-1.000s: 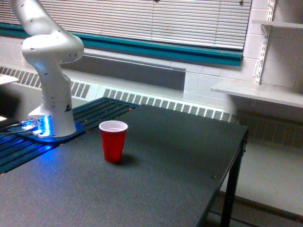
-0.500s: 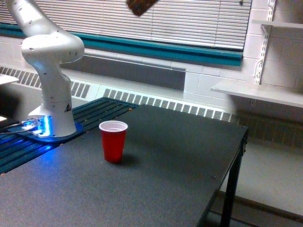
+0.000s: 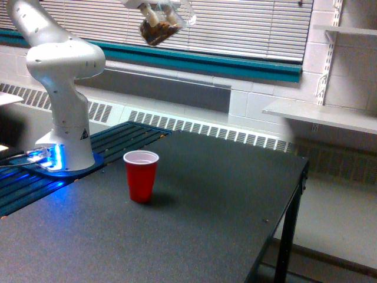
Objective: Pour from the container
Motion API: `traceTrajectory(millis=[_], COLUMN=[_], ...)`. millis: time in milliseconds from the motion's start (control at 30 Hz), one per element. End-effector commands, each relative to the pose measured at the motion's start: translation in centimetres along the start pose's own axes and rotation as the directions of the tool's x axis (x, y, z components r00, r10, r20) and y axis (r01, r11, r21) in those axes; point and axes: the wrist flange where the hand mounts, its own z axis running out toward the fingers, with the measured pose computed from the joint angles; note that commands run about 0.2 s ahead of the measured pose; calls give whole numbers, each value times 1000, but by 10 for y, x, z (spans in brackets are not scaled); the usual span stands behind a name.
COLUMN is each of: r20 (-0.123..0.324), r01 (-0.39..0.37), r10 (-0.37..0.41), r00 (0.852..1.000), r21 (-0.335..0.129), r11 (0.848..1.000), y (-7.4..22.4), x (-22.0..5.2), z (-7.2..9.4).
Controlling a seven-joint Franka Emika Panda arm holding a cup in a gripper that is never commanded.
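A clear container (image 3: 162, 25) with brown bits inside hangs tilted near the top edge of the exterior view, well above the table. My gripper (image 3: 156, 8) is shut on it, with only the white fingers showing at the frame's top. A red cup (image 3: 141, 175) with a white inside stands upright on the dark table (image 3: 194, 224), below the container and slightly to its left. The cup looks empty.
The white arm base (image 3: 63, 106) stands on the table's left side beside a blue glow. Window blinds and a radiator run behind. The table's right edge (image 3: 294, 194) drops to the floor. A white shelf (image 3: 321, 115) is on the right wall.
The container has come down into view from the top edge and moved left; a second ago it was mostly out of frame. The red cup has not moved.
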Motion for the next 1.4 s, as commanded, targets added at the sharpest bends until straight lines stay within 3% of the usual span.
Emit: traceTrajectory(millis=[33, 600, 1067, 1400], r20=[7, 99, 206, 240], r01=[-54, -99, -96, -103], r10=[54, 108, 119, 136], r00=[999, 989, 971, 961], r21=[-29, -86, -119, -143], r11=[998, 991, 988, 984], y=[19, 49, 63, 71], x=[-5, -21, -34, -37], z=[-2, 15, 50, 63])
